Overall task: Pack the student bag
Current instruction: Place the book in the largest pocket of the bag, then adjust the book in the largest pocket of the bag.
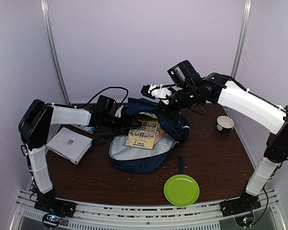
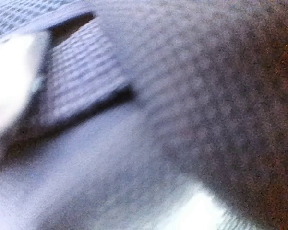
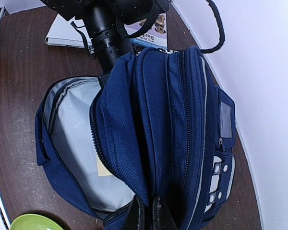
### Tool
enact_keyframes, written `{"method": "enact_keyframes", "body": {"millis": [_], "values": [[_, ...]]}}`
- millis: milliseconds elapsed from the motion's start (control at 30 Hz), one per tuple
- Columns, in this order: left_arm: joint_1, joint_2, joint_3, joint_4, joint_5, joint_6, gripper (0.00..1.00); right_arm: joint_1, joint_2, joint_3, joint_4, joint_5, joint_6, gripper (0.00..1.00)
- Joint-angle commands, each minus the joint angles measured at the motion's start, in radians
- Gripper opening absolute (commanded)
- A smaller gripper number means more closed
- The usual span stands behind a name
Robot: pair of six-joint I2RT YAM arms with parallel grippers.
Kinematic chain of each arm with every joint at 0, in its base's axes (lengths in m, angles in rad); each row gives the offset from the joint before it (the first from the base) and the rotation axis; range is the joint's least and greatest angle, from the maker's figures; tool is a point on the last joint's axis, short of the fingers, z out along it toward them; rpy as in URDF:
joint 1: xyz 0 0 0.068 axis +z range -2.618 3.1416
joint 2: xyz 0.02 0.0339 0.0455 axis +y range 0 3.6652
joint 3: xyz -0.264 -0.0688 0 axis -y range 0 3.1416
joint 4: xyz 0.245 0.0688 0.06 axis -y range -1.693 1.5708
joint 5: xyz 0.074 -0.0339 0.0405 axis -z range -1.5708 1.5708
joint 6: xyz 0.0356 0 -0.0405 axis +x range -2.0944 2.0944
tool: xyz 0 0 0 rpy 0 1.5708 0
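The student bag [image 1: 134, 165] was laid at the middle of the table [image 1: 216, 158], its main compartment unzipped and its grey lining exposed. A book [image 1: 144, 132] with a pale yellow, picture-gridded cover was seen resting at the mouth, partly over the lining. The upper flap was held up by the right gripper [image 3: 148, 207], whose fingers were pinched together on a fold of the navy fabric. The left gripper [image 1: 116, 115] was reaching into the bag's open mouth, at the book. Only blurred weave was shown in its wrist view, so it could not be told whether its fingers were apart or closed.

The bag was judged soft, limp and fairly light, likely to sag wherever it was not supported. A hold would best be taken on a seam or the zip edge, where the cloth is doubled. A white booklet [image 1: 69, 143] was laid to the bag's left. A green plate [image 1: 181, 189] and a small cup [image 1: 225, 123] were set well apart on the right.
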Motion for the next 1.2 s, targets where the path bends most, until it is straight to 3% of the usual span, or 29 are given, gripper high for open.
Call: {"method": "enact_keyframes", "body": {"millis": [0, 267, 467, 533, 667, 800, 933, 1067, 1167], "values": [[-0.001, -0.059, -0.045, -0.007, -0.101, 0.021, 0.98, 0.013, -0.081, 0.007, 0.070, -0.028, -0.003, 0.00], [-0.032, -0.316, -0.234, -0.101, -0.276, -0.007, 0.98, 0.014, -0.070, 0.018, 0.067, -0.038, 0.002, 0.00], [-0.164, -0.476, -0.305, -0.219, -0.432, 0.096, 0.97, 0.012, -0.061, 0.033, 0.061, -0.035, 0.000, 0.00], [-0.229, -0.491, -0.355, -0.176, -0.445, 0.099, 0.92, 0.011, -0.059, 0.037, 0.060, -0.038, 0.001, 0.00], [-0.293, -0.458, -0.456, 0.018, -0.388, 0.032, 0.65, 0.011, -0.050, 0.054, 0.053, -0.045, 0.007, 0.00], [-0.329, -0.391, -0.444, 0.087, -0.368, 0.014, 0.14, 0.013, -0.050, 0.058, 0.047, -0.046, 0.006, 0.00], [-0.338, -0.331, -0.432, 0.119, -0.393, -0.022, 0.03, 0.012, -0.053, 0.052, 0.048, -0.045, 0.006, 0.00], [-0.334, -0.240, -0.350, 0.011, -0.497, -0.018, 0.01, 0.014, -0.054, 0.046, 0.047, -0.050, 0.009, 0.00], [-0.333, -0.191, -0.330, 0.039, -0.537, -0.038, 0.01, 0.014, -0.057, 0.042, 0.046, -0.047, 0.009, 0.00]]}}
